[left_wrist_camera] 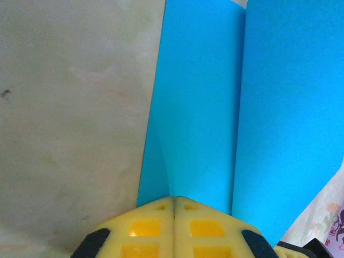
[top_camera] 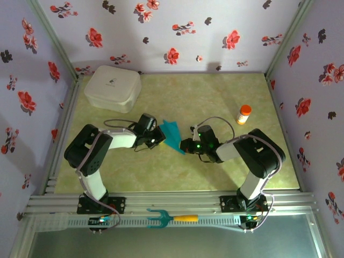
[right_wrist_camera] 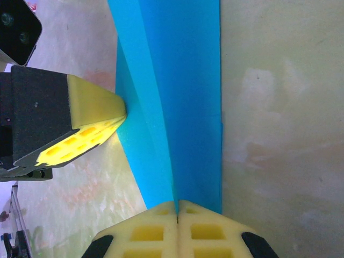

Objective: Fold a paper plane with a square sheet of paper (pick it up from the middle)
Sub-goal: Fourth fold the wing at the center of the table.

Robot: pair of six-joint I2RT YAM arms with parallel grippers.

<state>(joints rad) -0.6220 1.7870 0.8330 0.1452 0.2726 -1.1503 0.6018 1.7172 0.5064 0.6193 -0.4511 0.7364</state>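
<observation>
Sheet: folded square sheet of paper at centre of table, long axis slanting near-right to far-left.
Left gripper: closed tight, pinching the sheet's left side.
Right gripper: closed tight on its near tip; both arms equally near.

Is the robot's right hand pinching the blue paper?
Yes, the right gripper has its yellow fingers pressed together on the near end of the folded blue paper.
</observation>
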